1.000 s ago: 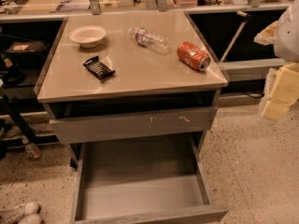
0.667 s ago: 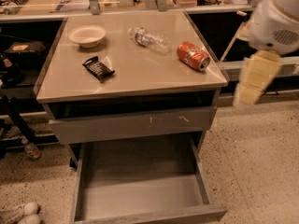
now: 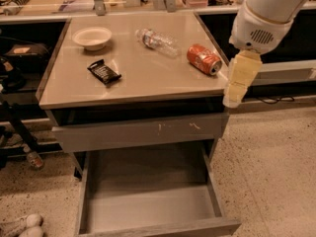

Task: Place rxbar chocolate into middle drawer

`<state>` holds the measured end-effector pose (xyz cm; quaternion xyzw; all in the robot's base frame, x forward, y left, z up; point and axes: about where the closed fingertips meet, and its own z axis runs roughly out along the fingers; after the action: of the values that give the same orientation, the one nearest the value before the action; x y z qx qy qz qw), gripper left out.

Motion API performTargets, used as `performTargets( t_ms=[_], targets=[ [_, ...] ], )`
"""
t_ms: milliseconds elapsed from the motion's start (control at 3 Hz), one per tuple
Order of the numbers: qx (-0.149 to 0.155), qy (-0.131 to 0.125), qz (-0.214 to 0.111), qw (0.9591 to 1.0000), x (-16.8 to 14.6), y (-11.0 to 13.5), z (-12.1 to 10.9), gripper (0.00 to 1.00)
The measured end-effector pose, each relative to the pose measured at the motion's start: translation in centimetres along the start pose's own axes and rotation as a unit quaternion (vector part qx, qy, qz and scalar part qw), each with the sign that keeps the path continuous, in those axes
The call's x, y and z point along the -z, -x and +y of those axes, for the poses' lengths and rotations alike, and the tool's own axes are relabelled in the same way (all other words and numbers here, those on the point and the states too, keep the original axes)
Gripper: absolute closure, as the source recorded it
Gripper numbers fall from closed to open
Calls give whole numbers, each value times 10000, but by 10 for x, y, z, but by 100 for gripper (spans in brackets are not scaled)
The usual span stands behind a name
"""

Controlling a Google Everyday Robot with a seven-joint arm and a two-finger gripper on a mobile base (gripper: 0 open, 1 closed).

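We see gripper beside the table's right edge, past the orange can; parted or closed, we cannot tell | rxbar chocolate flat on tabletop, near bowl | middle drawer stands open below.

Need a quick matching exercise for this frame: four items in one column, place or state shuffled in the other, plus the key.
Items
1. chocolate bar
2. soda can
3. middle drawer
4. gripper

Place or state
A. pulled open, low at the front of the cabinet
B. lying on its side near the right edge of the tabletop
C. in the air just off the tabletop's right front corner
D. flat on the tabletop, in front of the white bowl

Pairs: 1-D, 2-B, 3-A, 4-C
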<state>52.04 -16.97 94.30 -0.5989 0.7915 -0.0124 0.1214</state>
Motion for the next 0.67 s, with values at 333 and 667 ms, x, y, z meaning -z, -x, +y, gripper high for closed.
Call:
performTargets(
  t_ms=[333, 667],
  targets=[
    [-96, -57, -200, 9997, -5, 6, 2, 0],
    [-332, -166, -556, 9978, -4, 51, -5, 0]
  ],
)
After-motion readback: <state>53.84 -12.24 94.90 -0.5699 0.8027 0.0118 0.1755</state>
